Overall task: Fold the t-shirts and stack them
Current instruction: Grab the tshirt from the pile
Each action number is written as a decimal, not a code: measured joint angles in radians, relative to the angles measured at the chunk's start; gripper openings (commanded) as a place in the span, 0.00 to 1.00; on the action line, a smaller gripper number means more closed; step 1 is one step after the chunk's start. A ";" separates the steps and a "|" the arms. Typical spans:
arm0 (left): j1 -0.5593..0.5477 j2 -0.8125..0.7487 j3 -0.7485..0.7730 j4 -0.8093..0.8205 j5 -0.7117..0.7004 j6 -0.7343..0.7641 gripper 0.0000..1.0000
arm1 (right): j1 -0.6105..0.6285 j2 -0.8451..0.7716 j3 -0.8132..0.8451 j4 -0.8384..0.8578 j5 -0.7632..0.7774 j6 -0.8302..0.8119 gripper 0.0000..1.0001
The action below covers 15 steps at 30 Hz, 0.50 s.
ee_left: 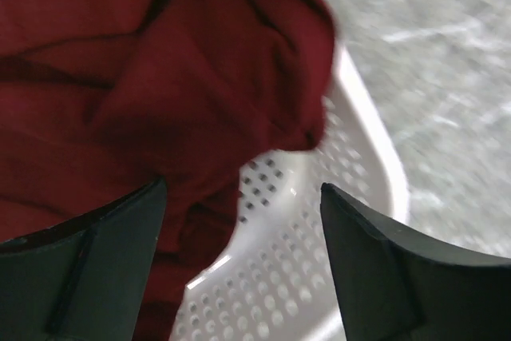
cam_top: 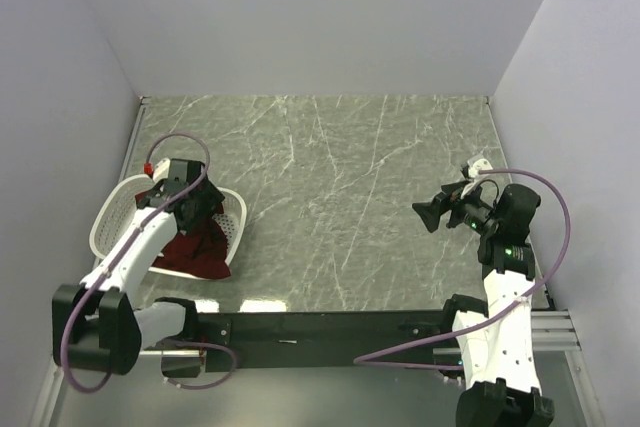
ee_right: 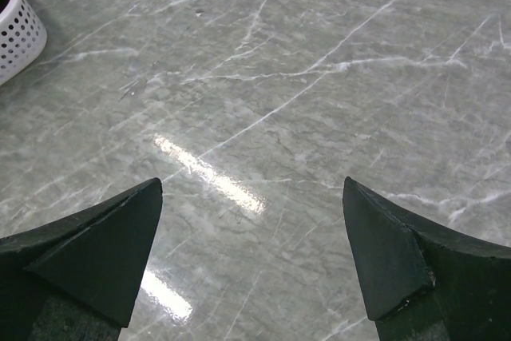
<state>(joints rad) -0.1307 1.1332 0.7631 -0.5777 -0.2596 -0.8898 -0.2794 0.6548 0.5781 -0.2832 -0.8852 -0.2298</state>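
A crumpled maroon t-shirt (cam_top: 200,250) lies in a white mesh basket (cam_top: 236,219) at the left of the table and hangs over its near rim. In the left wrist view the shirt (ee_left: 160,85) fills the upper left, over the basket's perforated floor (ee_left: 303,229). My left gripper (cam_top: 197,209) is open and empty, hovering low over the shirt's edge in the basket. My right gripper (cam_top: 432,212) is open and empty above bare table at the right (ee_right: 251,205). No neck label shows.
The table is grey marble (cam_top: 340,167), enclosed by white walls at the back and both sides. The basket's corner (ee_right: 16,29) shows at the upper left of the right wrist view. A black rail (cam_top: 330,332) runs along the near edge.
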 measured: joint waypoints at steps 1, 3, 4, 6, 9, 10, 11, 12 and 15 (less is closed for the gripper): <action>0.001 0.014 0.003 -0.007 -0.008 -0.006 0.82 | 0.000 -0.003 0.000 -0.002 0.000 -0.001 1.00; 0.005 0.061 0.016 -0.017 -0.040 -0.027 0.71 | 0.000 -0.012 0.000 -0.004 0.000 -0.005 1.00; 0.006 0.075 0.023 -0.019 -0.053 -0.034 0.65 | 0.000 -0.016 0.000 -0.005 -0.002 -0.006 1.00; 0.009 0.097 0.035 -0.026 -0.087 -0.051 0.46 | 0.000 -0.022 0.001 -0.009 -0.004 -0.008 1.00; 0.010 0.105 0.051 -0.035 -0.130 -0.063 0.20 | 0.000 -0.027 0.008 -0.014 -0.008 -0.011 1.00; 0.010 0.101 0.055 -0.035 -0.142 -0.058 0.15 | 0.000 -0.028 0.009 -0.016 -0.009 -0.012 1.00; 0.010 0.095 0.057 -0.035 -0.150 -0.052 0.04 | 0.000 -0.030 0.010 -0.017 -0.010 -0.014 1.00; 0.010 0.085 0.057 -0.034 -0.155 -0.045 0.01 | 0.000 -0.031 0.010 -0.018 -0.012 -0.015 1.00; 0.011 0.022 0.059 -0.033 -0.156 0.006 0.00 | 0.000 -0.032 0.010 -0.019 -0.017 -0.016 1.00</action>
<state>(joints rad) -0.1200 1.1553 0.8223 -0.6106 -0.4156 -0.8833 -0.2794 0.6231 0.5884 -0.3027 -0.9020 -0.2455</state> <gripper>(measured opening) 0.013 0.999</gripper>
